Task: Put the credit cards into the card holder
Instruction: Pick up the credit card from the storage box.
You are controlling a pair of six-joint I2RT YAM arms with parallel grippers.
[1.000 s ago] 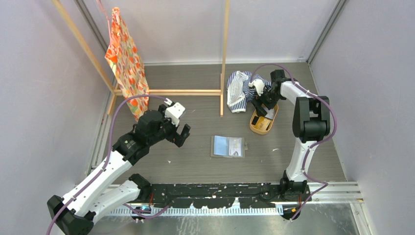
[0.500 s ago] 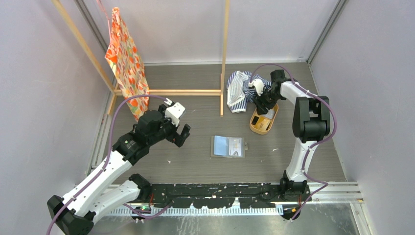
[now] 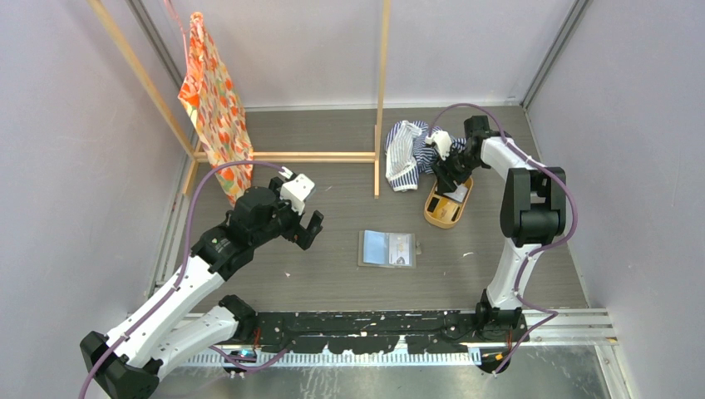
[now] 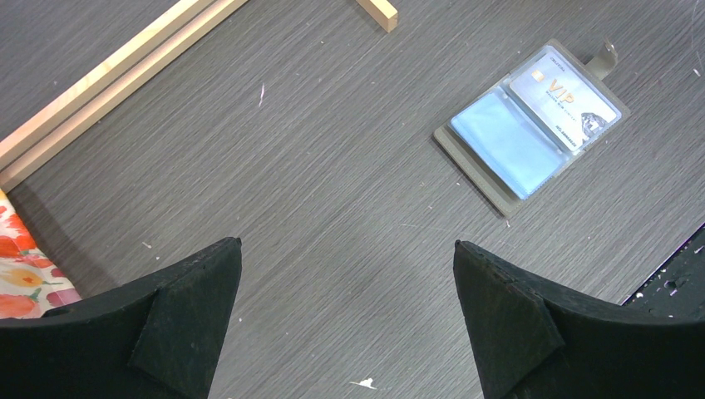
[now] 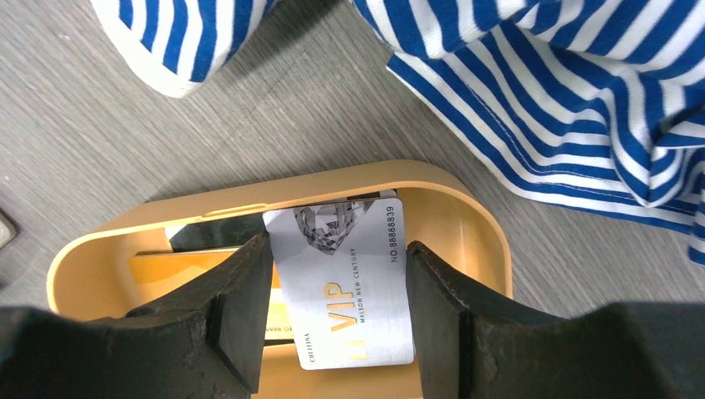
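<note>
One silver card (image 4: 565,98) already sits in the open card holder (image 3: 387,248) on the tabletop (image 3: 332,278), while the right fingers (image 5: 237,316) pinch a second VIP card (image 5: 353,291) over the tray (image 5: 465,208) holding more, and the left fingers (image 4: 179,320) hang spread, empty.

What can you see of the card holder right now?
The card holder lies open and flat on the grey wood-grain table, between the two arms. Its cover looks like soft grey-taupe leather, with clear plastic sleeves inside. One sleeve holds a whitish VIP card; the sleeve beside it shows pale blue. A small closing tab sticks out from the edge next to the VIP card. Only the table touches it.
</note>
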